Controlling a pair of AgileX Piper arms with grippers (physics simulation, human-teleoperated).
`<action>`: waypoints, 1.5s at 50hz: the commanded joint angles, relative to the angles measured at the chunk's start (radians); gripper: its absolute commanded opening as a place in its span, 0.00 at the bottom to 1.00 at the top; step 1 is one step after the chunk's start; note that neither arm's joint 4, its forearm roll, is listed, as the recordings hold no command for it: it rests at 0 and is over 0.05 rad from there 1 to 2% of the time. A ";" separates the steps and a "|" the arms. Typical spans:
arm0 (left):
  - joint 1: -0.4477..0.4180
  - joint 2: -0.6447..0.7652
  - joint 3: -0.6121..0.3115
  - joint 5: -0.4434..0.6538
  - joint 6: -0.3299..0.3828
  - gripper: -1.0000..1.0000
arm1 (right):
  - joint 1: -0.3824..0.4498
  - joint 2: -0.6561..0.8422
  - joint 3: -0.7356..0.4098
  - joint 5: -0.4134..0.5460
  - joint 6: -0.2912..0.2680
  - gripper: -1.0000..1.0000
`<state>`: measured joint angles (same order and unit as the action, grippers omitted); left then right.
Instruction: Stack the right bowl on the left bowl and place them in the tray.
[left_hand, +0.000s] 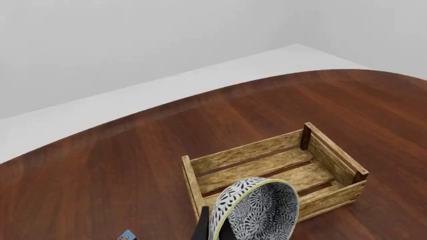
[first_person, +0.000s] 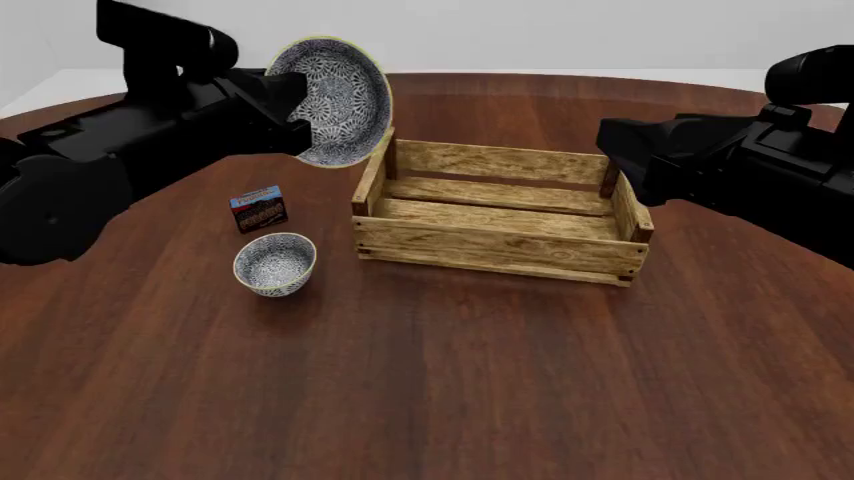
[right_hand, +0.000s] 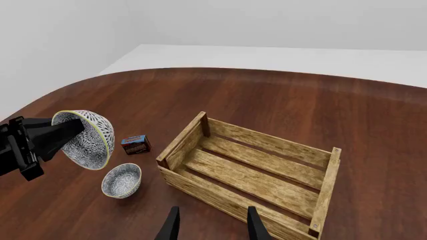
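Observation:
Two blue-grey patterned bowls are in view; I cannot tell which is the right bowl and which the left. One bowl (first_person: 334, 98) (left_hand: 259, 210) (right_hand: 92, 139) hangs tilted on its side in the air, over the table just past the tray's left end, with my left gripper (first_person: 291, 108) (left_hand: 215, 229) shut on its rim. The other bowl (first_person: 275, 265) (right_hand: 121, 180) stands upright on the table left of the tray. The wooden tray (first_person: 494, 250) (left_hand: 253, 152) (right_hand: 220, 197) holds nothing. My right gripper (right_hand: 212, 227) (first_person: 611, 140) hovers open near the tray's right end.
A small blue-and-red box (first_person: 259, 208) (right_hand: 135, 144) (left_hand: 127, 235) lies on the table between the standing bowl and the raised one. The round brown table (first_person: 427, 400) stretches around the tray, its curved far edge against a white floor.

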<state>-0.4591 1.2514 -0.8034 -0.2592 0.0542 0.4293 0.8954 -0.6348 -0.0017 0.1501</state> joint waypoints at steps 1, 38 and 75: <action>0.040 -0.047 0.028 0.011 0.041 0.00 | 0.005 0.007 0.002 -0.006 0.001 1.00; 0.138 -0.076 -0.150 0.443 0.051 0.00 | 0.013 0.039 0.004 -0.024 0.002 1.00; 0.156 0.101 -0.271 0.682 -0.133 0.00 | 0.024 0.087 0.007 -0.058 0.008 1.00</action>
<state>-0.3029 1.3243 -1.0888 0.4105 -0.0284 0.4524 0.9802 -0.6293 -0.0563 0.1581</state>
